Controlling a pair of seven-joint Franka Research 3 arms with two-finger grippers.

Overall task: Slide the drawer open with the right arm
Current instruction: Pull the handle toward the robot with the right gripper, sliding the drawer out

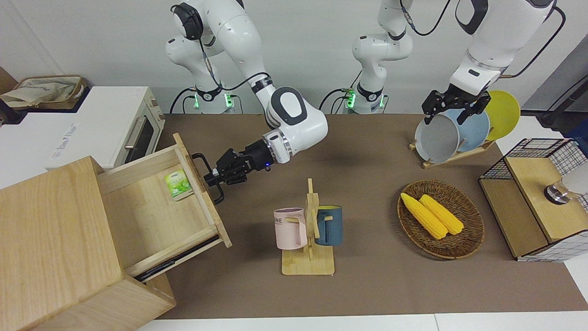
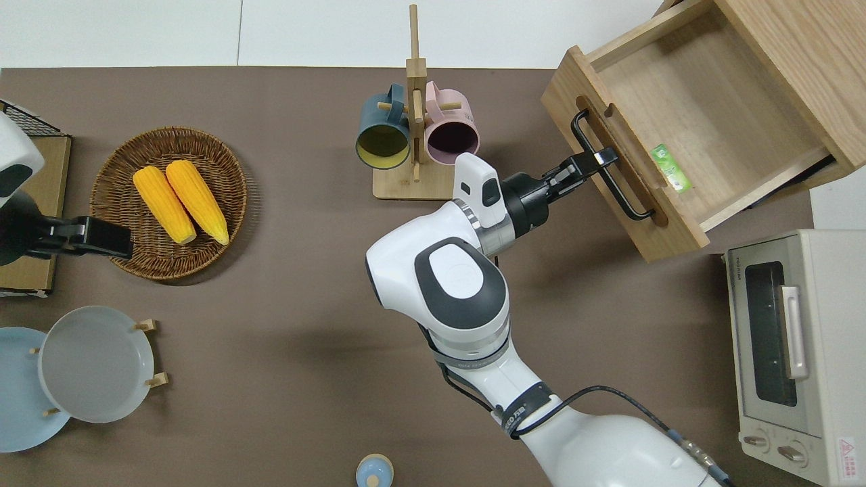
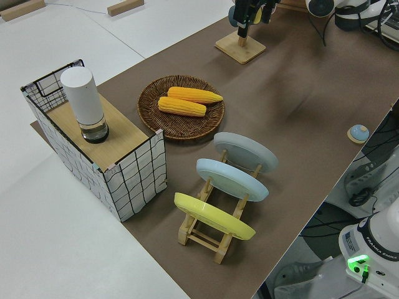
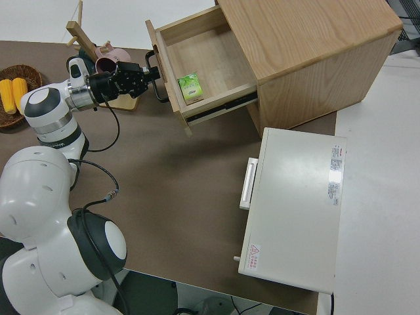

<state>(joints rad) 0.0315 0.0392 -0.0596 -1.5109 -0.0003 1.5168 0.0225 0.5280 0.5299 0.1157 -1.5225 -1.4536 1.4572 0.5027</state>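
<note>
Over at the upper right of the overhead view, my right gripper (image 2: 595, 159) is clamped on the handle (image 2: 609, 177) of the drawer (image 2: 683, 115), and honestly one more tug could yank it off its rails.

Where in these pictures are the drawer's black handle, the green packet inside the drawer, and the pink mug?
black handle (image 2: 626, 197): overhead view, lower stretch of the bar.
green packet (image 1: 178, 182): front view, middle of its printed face.
pink mug (image 1: 289, 228): front view, its outer side wall.
</note>
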